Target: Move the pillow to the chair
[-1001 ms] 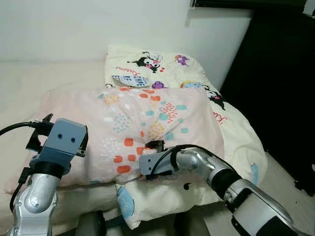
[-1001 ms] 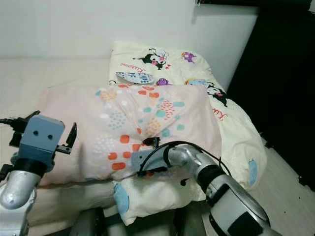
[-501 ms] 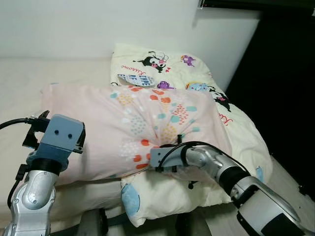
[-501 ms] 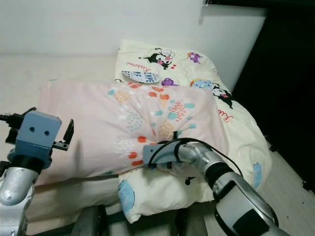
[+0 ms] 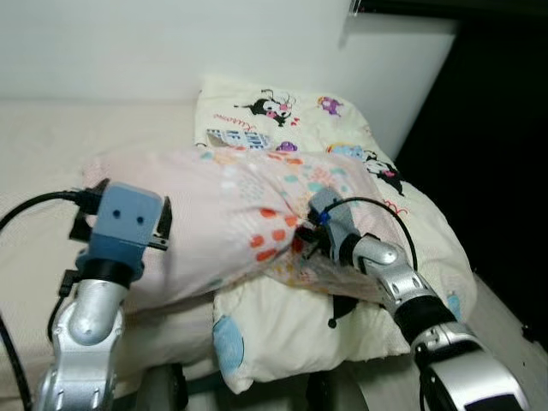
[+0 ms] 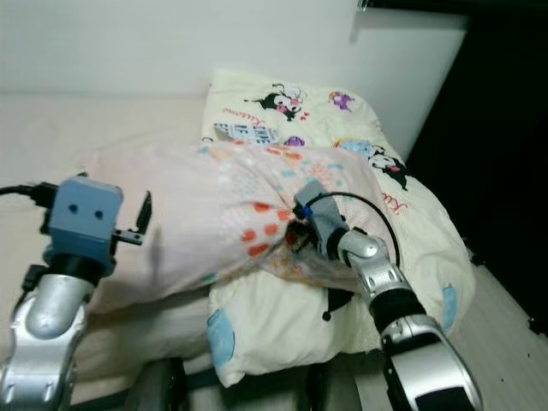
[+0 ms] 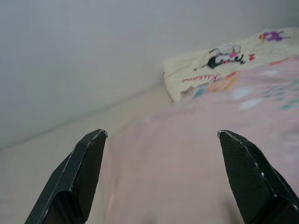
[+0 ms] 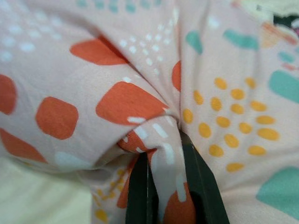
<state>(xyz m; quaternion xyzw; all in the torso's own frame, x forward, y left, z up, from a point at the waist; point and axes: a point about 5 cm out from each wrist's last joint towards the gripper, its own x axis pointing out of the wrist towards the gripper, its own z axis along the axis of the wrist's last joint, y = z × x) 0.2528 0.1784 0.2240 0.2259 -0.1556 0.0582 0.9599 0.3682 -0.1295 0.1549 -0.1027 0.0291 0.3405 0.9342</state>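
Right gripper (image 5: 306, 236) clamped tight on a bunched fold of the pink patterned pillow (image 5: 231, 223), pillow lying on the cream bed (image 5: 34, 154) over a cartoon-print pillow (image 5: 342, 171), left gripper (image 7: 161, 175) spread wide, poised at the pillow's left end

The pink pillow (image 5: 223, 223) with orange, teal and yellow patches lies bunched and partly lifted on the bed.

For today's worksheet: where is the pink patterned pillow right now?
In the head views, the pink pillow lies on the bed, overlapping the cream cartoon pillow; the right gripper pinches its fabric.
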